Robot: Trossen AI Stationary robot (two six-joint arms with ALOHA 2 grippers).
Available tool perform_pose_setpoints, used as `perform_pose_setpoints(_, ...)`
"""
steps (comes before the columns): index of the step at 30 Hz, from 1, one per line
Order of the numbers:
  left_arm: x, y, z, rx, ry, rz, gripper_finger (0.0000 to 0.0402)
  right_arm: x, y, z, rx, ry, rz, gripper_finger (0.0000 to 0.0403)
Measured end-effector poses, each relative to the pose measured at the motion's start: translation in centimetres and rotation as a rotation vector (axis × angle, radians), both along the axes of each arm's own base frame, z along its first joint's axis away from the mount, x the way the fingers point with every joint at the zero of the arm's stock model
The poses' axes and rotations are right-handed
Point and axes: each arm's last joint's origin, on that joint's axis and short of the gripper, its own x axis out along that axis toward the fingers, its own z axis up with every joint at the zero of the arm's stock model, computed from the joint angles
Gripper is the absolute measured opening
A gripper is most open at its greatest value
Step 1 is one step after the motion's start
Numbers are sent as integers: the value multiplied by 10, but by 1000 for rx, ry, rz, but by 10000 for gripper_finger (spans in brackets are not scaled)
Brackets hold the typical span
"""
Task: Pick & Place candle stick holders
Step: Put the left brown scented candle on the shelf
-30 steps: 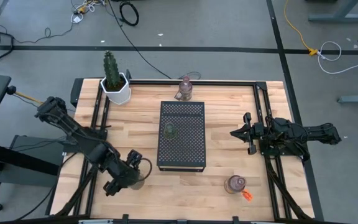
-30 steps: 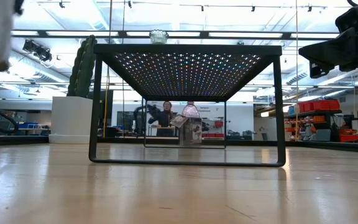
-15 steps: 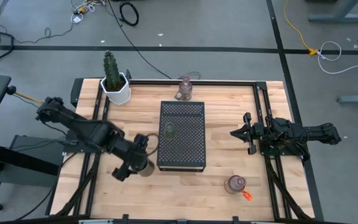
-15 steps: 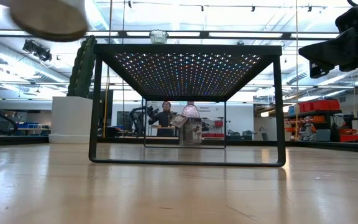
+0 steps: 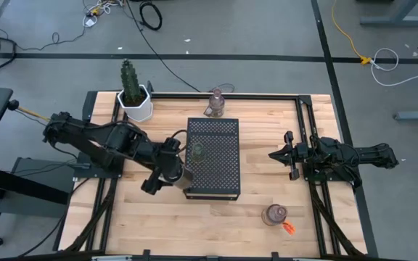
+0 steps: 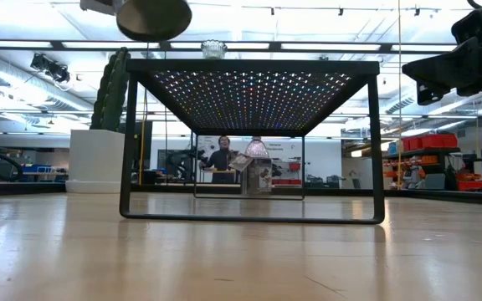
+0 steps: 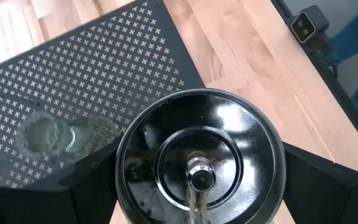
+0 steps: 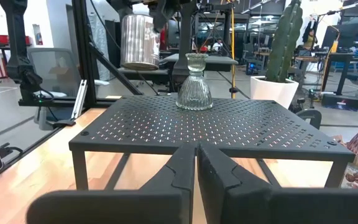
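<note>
My left gripper (image 5: 178,172) is shut on a wide silvery candle stick holder (image 7: 197,155), held in the air over the near left part of the black perforated stand (image 5: 212,170). A green glass holder (image 5: 197,151) stands on its base on top of the stand. One pink-purple holder (image 5: 216,104) stands at the table's far edge. Another (image 5: 273,214), with an orange tag, stands near the front right. My right gripper (image 5: 278,154) waits shut at the table's right side, pointing level toward the stand. My left gripper pinches the silvery holder's round outer wall (image 7: 124,180) between its two fingers, one on each side. The fingers (image 7: 89,196) come slanting down from the table's left. The holder (image 6: 153,15) stands upright, open top up, lifted clear above the stand.
A cactus in a white pot (image 5: 133,98) stands at the far left corner. Black rails (image 5: 111,145) run along the table's left, right and far sides. Bare wood lies to the left of the stand, to its right and in front of it.
My left gripper has carried the silvery holder up and toward the table's right and far edges, from the near left of the table to above the stand's near left part. The holder has stayed upright in the hold.
</note>
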Motion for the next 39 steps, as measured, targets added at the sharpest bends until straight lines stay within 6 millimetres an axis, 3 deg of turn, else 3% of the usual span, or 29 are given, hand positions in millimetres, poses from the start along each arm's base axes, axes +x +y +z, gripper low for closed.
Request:
perform_pose_setpoints(13,43,1,19,25,-50,-6,365,0,0,0,0,0,0,23)
perform_pose_setpoints(24,73,-5,1,93,-1,-62,365,0,0,0,0,0,0,23)
perform_pose_setpoints(39,105,11,-15,75,-43,-3,365,0,0,0,0,0,0,23)
